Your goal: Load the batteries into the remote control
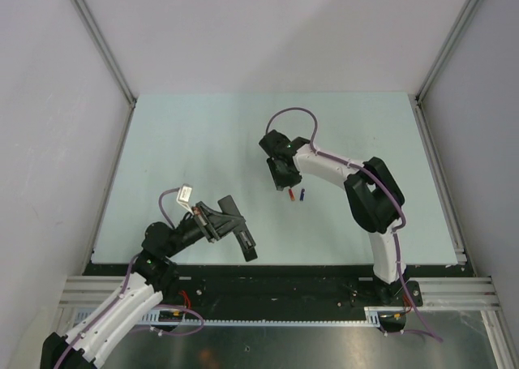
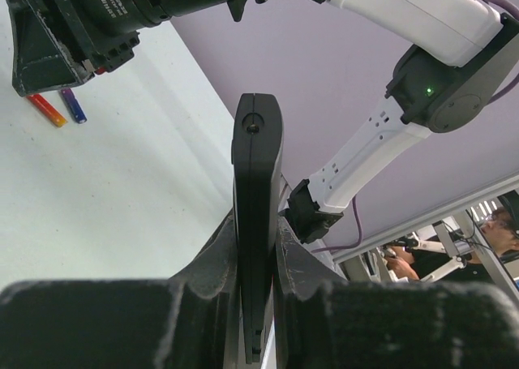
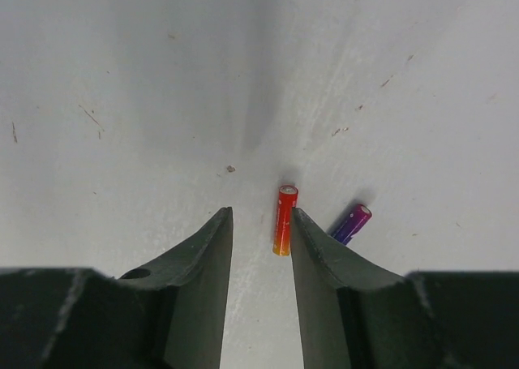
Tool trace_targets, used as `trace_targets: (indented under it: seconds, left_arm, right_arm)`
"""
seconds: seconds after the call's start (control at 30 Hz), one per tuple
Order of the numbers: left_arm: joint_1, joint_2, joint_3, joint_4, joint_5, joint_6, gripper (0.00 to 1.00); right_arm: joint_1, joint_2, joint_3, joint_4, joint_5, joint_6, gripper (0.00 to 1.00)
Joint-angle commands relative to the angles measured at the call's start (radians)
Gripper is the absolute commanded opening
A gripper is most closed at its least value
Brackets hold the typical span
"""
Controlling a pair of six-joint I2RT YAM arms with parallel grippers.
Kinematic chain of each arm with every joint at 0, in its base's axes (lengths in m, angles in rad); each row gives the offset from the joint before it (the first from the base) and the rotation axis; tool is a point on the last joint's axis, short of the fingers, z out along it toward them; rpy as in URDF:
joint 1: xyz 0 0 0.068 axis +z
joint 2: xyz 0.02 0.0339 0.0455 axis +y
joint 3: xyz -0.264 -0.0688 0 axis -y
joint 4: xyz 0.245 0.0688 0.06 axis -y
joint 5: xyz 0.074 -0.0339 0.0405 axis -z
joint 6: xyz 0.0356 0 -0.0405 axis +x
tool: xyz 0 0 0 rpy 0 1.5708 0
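While the left gripper [image 2: 258, 239] is clamped on the remote control [image 2: 257, 166] over the table's [image 1: 203, 134] near left, the right gripper [image 3: 258, 223] hangs part open, empty; red-orange battery [image 3: 285, 220] lies between its jaws; dark purple battery [image 3: 351, 223] just outside them.

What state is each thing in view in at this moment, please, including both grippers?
remote control: clamped edge-on in the left gripper, lifted off the table.
left gripper: shut on the remote control.
right gripper: open, holding nothing.
red-orange battery: lying loose on the table, at the gap between the right gripper's fingers.
blue-purple battery: lying loose on the table, outside that gap.
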Motion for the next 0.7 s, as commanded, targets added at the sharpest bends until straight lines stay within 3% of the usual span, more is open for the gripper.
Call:
trace_targets:
  seconds: [0.0, 0.67]
  left_arm:
    - [-0.003, 0.013, -0.001, 0.029, -0.007, 0.031, 0.00]
    - [-0.003, 0.016, 0.000, 0.028, -0.004, 0.031, 0.00]
  right_arm:
    - [-0.004, 0.006, -0.011, -0.011, -0.022, -0.017, 0.40]
    - [-0.038, 0.013, -0.077, 0.041, -0.053, -0.029, 0.33]
